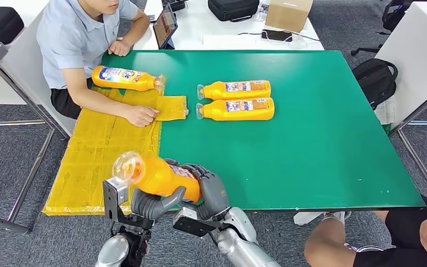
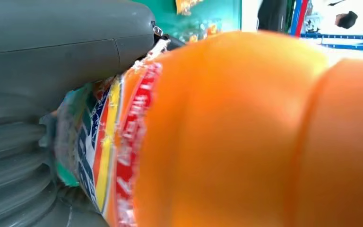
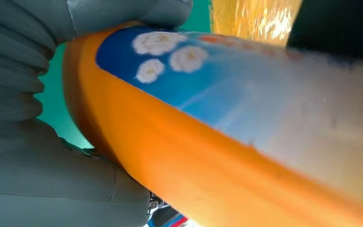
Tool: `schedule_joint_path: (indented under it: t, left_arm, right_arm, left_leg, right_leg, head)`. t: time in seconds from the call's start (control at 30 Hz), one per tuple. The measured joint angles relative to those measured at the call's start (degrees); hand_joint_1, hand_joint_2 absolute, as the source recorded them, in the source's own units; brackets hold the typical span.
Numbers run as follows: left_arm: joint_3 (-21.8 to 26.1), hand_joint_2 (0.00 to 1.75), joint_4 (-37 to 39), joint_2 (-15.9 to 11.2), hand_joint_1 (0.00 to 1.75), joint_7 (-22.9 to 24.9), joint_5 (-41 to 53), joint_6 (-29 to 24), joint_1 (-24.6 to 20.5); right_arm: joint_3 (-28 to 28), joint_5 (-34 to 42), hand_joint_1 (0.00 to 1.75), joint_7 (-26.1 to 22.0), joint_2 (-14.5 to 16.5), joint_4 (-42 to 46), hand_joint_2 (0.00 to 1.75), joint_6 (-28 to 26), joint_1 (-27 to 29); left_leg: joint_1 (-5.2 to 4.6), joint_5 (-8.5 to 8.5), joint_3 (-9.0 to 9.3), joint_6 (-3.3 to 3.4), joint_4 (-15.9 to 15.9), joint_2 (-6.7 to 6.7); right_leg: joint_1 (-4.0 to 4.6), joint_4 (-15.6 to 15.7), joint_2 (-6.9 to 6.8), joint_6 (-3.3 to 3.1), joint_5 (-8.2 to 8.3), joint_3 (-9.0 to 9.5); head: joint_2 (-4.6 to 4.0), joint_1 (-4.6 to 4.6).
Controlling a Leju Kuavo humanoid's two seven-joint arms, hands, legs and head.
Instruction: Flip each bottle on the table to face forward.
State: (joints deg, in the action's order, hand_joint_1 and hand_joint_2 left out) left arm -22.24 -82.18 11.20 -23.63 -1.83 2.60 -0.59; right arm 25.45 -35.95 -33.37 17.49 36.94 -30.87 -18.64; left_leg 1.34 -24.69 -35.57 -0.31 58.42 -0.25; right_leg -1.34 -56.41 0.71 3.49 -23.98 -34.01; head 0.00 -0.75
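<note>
I hold an orange bottle (image 1: 157, 176) lifted above the near edge of the green table (image 1: 322, 139), its clear cap pointing left and toward me. My left hand (image 1: 150, 204) grips it from below and my right hand (image 1: 211, 189) is open around its base end. Up close, the left wrist view shows the bottle (image 2: 246, 137) with its label edge against my left hand (image 2: 52, 71). In the right wrist view the bottle (image 3: 246, 137) shows a blue label with white flowers beside my right hand (image 3: 38, 156). Two more orange bottles (image 1: 235, 89) (image 1: 238, 109) lie side by side mid-table, caps left.
A seated person at the far left rests a hand (image 1: 140, 115) on a yellow mat (image 1: 100, 150), with another orange bottle (image 1: 127, 78) lying by their forearm. Another person's knees (image 1: 333, 245) are at the near right corner. A black backpack (image 1: 375, 78) sits right of the table.
</note>
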Motion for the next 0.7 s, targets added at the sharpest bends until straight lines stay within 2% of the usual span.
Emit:
schedule_joint_path:
  t: [0.07, 0.2, 0.37, 0.53, 0.6, 0.7]
  left_arm:
    - [0.0, 1.75, 0.0, 0.0, 1.75, 0.3, -0.1, -0.4, -0.5]
    - [0.2, 1.75, 0.1, 0.0, 1.75, 0.5, -0.5, -0.6, -0.9]
    - [0.1, 1.75, 1.2, 0.1, 1.75, 1.0, -5.8, -0.3, -2.1]
    - [0.2, 1.75, 3.5, 0.1, 1.75, 2.5, -10.9, -1.7, -4.1]
    - [0.5, 1.75, 5.0, 0.0, 1.75, 2.6, -9.7, -4.1, -5.7]
    - [0.8, 1.75, 7.7, -1.3, 1.75, 3.3, -3.3, -7.4, -9.2]
  right_arm:
    - [0.6, -0.3, 0.03, 0.1, 0.1, -0.4, 1.75, 0.0, 0.0]
    - [1.2, -0.1, 0.0, 0.0, 0.1, -0.9, 0.0, 0.0, 0.0]
    - [2.7, 5.8, 0.0, -4.5, 0.2, -1.0, 0.0, 0.2, -0.1]
    - [6.4, 10.7, 0.0, -4.6, 0.0, -1.0, 0.0, -1.7, -0.3]
    - [8.3, 12.0, 0.0, -4.7, -0.2, -1.0, 0.0, -1.9, -0.6]
    - [10.4, 12.9, 0.0, -4.7, -0.8, -1.2, 0.0, -2.4, -1.3]
  left_leg:
    - [0.0, 0.0, 0.0, 0.0, 0.0, 0.0]
    - [0.0, 0.0, 0.01, 0.0, 0.0, 0.0]
    - [0.0, 0.01, 0.01, 0.0, 0.0, 0.01]
    - [0.0, 0.01, 0.01, 0.0, 0.0, 0.02]
    - [0.0, 0.01, 0.02, 0.0, 0.0, 0.02]
    - [0.01, 0.06, 0.02, 0.02, 0.0, 0.01]
  right_leg:
    - [0.0, 0.0, 0.0, 0.0, 0.0, 0.01]
    - [0.0, 0.0, 0.0, 0.0, 0.0, 0.01]
    - [-0.01, 0.0, 0.0, 0.0, 0.0, 0.0]
    - [0.0, 0.0, 0.01, 0.0, 0.01, -0.03]
    - [0.0, 0.0, 0.01, -0.01, 0.01, -0.03]
    - [0.01, 0.0, 0.0, -0.01, 0.02, 0.0]
  head:
    - [0.0, 0.01]
    - [0.0, 0.01]
    - [0.0, 0.0]
    - [0.0, 0.01]
    - [0.0, 0.0]
    - [0.0, -0.01]
